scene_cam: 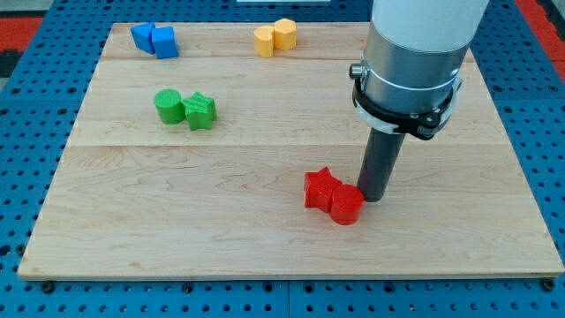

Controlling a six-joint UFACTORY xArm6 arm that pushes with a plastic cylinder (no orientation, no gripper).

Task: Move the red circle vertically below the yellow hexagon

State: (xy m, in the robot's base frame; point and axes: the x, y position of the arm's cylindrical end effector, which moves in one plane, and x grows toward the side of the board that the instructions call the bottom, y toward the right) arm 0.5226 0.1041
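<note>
Red circle (346,204) sits low on the wooden desk (177,238), right of centre in the view, touching a red star (320,188) that lies just to its upper left. My tip (372,196) stands at the circle's right edge, touching it or very nearly so; the dark rod rises from there into a grey and white cylinder that fills the view's top right. No pincer is fitted to this arm, so nothing is open or closed and nothing is held: the rod only rests beside the circle.

Near the view's top, left of the rod's housing, 2 yellow blocks touch each other: a yellow hexagon (284,34) on the right and a yellow block (265,41) on the left whose shape I cannot make out. The red circle lies well apart from them, far lower and further to the view's right.

At the top left, 2 blue blocks (154,40) sit pressed together. Below them, at mid height on the left, a green cylinder (169,106) touches a green star (200,110) on its right.
</note>
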